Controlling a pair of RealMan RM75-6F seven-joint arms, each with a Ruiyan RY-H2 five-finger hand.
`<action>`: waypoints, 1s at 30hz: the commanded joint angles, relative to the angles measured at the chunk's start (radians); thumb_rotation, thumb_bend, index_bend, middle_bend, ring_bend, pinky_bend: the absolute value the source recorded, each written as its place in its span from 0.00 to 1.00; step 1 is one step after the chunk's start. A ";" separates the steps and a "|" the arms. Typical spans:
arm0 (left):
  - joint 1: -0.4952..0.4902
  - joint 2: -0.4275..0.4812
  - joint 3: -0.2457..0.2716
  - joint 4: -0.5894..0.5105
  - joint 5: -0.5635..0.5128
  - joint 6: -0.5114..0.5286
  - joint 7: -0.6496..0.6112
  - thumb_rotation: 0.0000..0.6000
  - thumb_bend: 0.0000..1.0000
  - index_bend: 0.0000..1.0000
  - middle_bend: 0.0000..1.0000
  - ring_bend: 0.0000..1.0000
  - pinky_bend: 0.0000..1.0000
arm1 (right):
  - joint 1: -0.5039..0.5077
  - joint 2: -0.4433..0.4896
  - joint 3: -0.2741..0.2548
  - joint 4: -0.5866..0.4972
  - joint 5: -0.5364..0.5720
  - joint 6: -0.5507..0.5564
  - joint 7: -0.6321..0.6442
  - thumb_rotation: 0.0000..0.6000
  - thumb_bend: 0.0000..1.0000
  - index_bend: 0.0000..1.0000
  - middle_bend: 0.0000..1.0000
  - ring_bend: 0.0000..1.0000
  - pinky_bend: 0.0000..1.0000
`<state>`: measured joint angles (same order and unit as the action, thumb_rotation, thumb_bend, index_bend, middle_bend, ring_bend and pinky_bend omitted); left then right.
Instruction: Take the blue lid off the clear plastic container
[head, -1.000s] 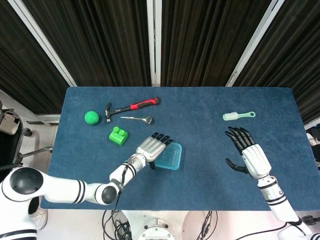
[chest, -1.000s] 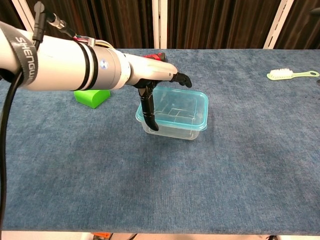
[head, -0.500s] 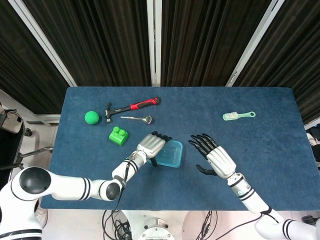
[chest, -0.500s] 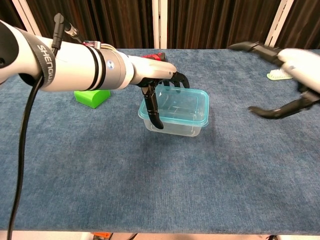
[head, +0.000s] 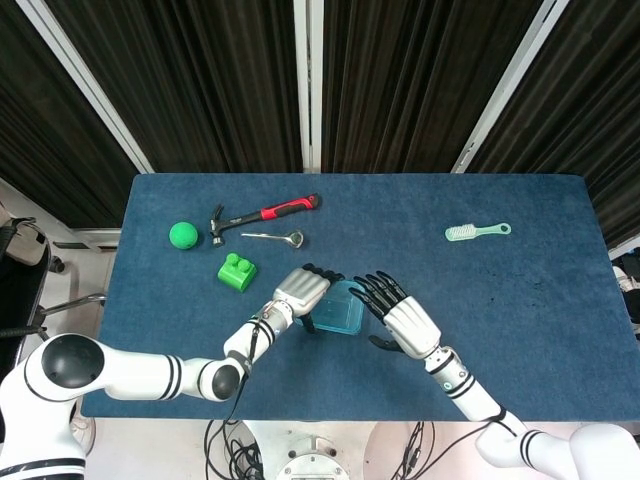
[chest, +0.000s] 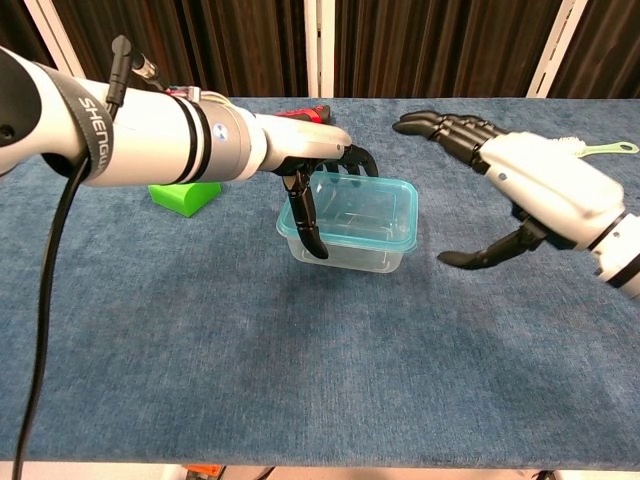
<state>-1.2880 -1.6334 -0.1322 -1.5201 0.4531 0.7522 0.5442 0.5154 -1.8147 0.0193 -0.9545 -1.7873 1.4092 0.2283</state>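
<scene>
The clear plastic container (chest: 352, 240) with its blue lid (chest: 360, 212) stands mid-table, also seen in the head view as the container (head: 340, 312). My left hand (chest: 310, 160) grips its left end, thumb down the near wall and fingers curled over the far rim; the same left hand (head: 302, 291) shows in the head view. My right hand (chest: 530, 185) hovers just right of the box, fingers spread and thumb pointing toward it, touching nothing. In the head view the right hand (head: 402, 318) sits beside the container's right edge.
A green block (head: 237, 271), a green ball (head: 182, 234), a red-handled hammer (head: 265, 214) and a metal spoon (head: 274, 237) lie at the back left. A green brush (head: 477, 232) lies at the back right. The blue table (head: 520, 330) stretches well away to the left and right.
My right hand has swept left from the table's right side to just beside the container. My left hand closed around the container's left end and nudged it slightly.
</scene>
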 joint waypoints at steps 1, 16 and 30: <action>0.001 0.000 0.003 0.003 0.005 -0.002 -0.007 1.00 0.00 0.14 0.22 0.15 0.13 | 0.001 -0.041 -0.003 0.043 0.003 0.025 0.026 1.00 0.04 0.00 0.00 0.00 0.00; 0.009 0.005 0.014 0.002 0.032 0.004 -0.037 1.00 0.00 0.14 0.22 0.15 0.13 | 0.043 -0.095 0.008 0.091 0.022 0.028 0.031 1.00 0.04 0.00 0.00 0.00 0.00; 0.003 -0.001 0.022 0.008 0.029 0.015 -0.031 1.00 0.00 0.14 0.22 0.15 0.13 | 0.064 -0.104 0.002 0.114 0.027 0.040 0.033 1.00 0.21 0.00 0.00 0.00 0.00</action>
<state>-1.2849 -1.6329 -0.1110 -1.5130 0.4832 0.7663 0.5123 0.5781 -1.9172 0.0223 -0.8430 -1.7602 1.4461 0.2574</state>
